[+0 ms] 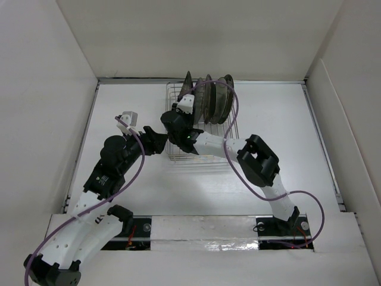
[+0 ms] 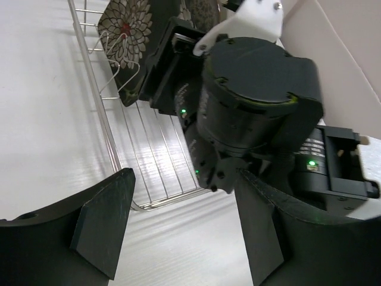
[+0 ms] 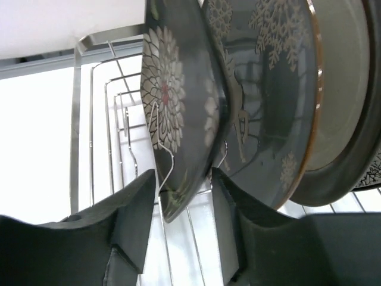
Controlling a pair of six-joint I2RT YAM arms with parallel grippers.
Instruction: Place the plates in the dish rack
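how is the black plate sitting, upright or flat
Upright: black square plate stands on edge in the dish rack, right claw around it.

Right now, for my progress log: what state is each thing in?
Silver wire dish rack: holds upright plates.
Black square flowered plate: upright in rack.
Grey round pale-patterned plate: upright in rack.
Cream-centred dark-rimmed round plate: upright in rack.
Right end effector: straddles square plate, grip unclear.
Left end effector: open, empty.

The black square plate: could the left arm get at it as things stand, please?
Probably not: the right arm's wrist blocks the left tool, and the right tool straddles the plate.
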